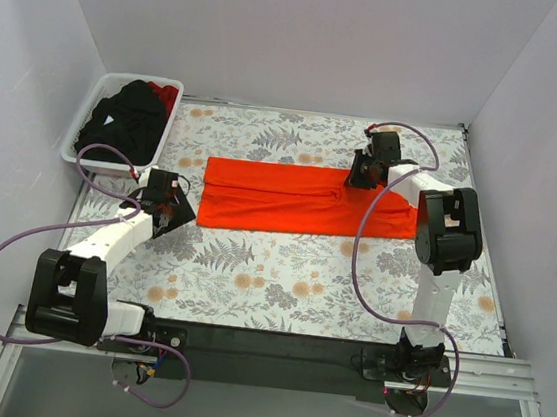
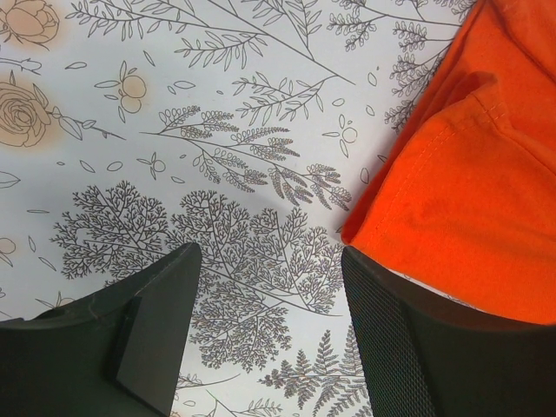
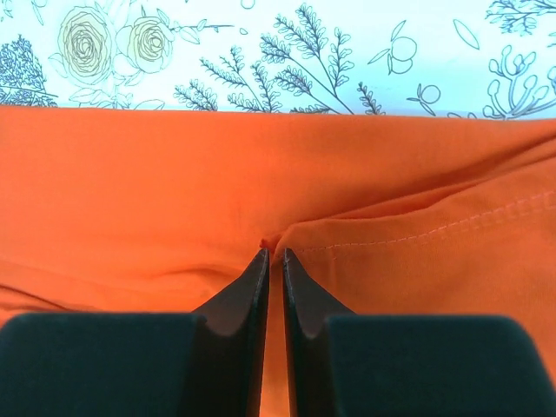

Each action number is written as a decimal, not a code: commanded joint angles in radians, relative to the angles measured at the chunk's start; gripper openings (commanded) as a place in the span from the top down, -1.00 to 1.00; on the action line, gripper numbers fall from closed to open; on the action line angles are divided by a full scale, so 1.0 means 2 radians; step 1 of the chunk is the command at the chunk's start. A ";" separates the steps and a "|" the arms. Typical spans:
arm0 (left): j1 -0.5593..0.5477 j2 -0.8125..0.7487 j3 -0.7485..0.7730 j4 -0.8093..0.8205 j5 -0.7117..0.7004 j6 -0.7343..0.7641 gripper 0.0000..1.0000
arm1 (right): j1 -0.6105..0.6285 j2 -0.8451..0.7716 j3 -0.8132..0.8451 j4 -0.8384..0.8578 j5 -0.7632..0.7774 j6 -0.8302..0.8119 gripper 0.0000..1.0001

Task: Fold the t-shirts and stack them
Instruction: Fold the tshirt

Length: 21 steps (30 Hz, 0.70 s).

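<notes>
One orange t-shirt — one basket

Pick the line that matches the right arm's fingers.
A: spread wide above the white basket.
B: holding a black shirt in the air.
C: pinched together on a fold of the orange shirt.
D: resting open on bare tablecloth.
C: the right wrist view shows the right fingers nearly touching, with a crease of the orange shirt caught at their tips.

Walls: plain white, on three sides.
Table: white floral print, grey ferns, pale orange blooms.
Light: even.
</notes>
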 commanded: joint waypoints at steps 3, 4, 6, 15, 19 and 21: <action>-0.001 -0.002 0.013 0.014 0.006 0.011 -0.29 | 0.001 -0.010 0.021 -0.010 -0.019 -0.001 0.66; -0.001 -0.002 0.012 0.019 0.009 0.012 -0.29 | 0.000 -0.019 0.017 -0.011 -0.023 -0.001 0.65; -0.001 0.000 0.015 0.024 0.026 0.015 -0.30 | -0.001 -0.053 -0.002 -0.012 -0.027 0.001 0.63; -0.041 0.098 0.139 0.037 0.061 0.068 -0.33 | -0.048 -0.199 -0.151 -0.002 -0.013 0.028 0.34; -0.065 0.201 0.237 0.034 0.053 0.101 -0.34 | -0.071 -0.240 -0.211 0.003 -0.007 0.043 0.27; -0.075 0.242 0.298 0.031 0.044 0.122 -0.34 | -0.088 -0.257 -0.243 0.008 -0.008 0.051 0.24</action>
